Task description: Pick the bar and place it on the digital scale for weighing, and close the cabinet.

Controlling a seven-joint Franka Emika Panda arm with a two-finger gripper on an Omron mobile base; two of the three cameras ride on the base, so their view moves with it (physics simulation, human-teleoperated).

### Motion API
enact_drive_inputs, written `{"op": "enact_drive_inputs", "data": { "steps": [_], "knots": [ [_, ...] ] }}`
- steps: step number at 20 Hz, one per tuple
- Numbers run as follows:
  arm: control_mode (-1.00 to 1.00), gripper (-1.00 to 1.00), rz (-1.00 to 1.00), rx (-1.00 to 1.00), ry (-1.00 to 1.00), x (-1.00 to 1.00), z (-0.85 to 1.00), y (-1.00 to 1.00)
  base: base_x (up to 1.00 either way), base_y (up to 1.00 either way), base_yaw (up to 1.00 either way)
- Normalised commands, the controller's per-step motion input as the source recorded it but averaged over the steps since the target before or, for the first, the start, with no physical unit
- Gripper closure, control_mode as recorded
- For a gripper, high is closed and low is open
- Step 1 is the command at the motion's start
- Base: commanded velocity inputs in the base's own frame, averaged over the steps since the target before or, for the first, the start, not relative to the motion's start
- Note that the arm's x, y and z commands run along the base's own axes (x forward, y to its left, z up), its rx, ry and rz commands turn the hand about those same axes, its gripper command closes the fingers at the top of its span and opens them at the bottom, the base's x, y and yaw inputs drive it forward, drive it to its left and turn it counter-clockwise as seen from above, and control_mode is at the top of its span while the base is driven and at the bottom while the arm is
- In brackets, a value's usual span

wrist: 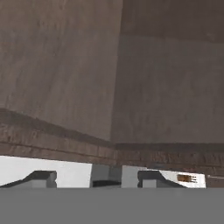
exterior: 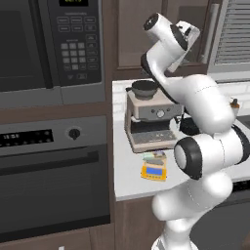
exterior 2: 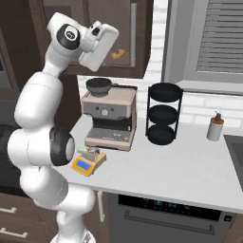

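The greenish-grey bar (exterior: 154, 156) (exterior 2: 89, 151) lies flat on the small yellow-orange digital scale (exterior: 154, 171) (exterior 2: 86, 164), which sits on the counter in front of the coffee machine. My arm is raised high, with the hand in front of the dark brown cabinet (exterior: 136, 34) (exterior 2: 66, 9). In the hand view my gripper (wrist: 96, 177) faces brown wooden cabinet panels at close range. Its fingertips (wrist: 41, 177) stand apart with nothing held between them. The cabinet door with its long grey handle (exterior 2: 133, 33) (exterior: 213, 31) stands beside the hand.
A coffee machine (exterior: 149, 117) (exterior 2: 110, 116) stands behind the scale. A black three-tier rack (exterior 2: 163, 114) and a soap bottle (exterior 2: 215, 127) sit further right on the white counter (exterior 2: 180, 166). A microwave (exterior: 49, 44) and oven (exterior: 53, 180) are to the left. A tiny orange object (exterior 2: 117, 53) lies inside the cabinet.
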Motion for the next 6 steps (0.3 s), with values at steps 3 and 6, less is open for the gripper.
{"op": "enact_drive_inputs", "data": {
  "steps": [3,6],
  "knots": [
    [-1.00,-1.00,0.25,0.07,-0.20,0.15,0.00,-0.30,0.00,0.00,0.00],
    [-1.00,-1.00,0.32,0.15,-0.53,-0.45,-0.26,-0.67,0.00,0.00,0.00]
  ]
}}
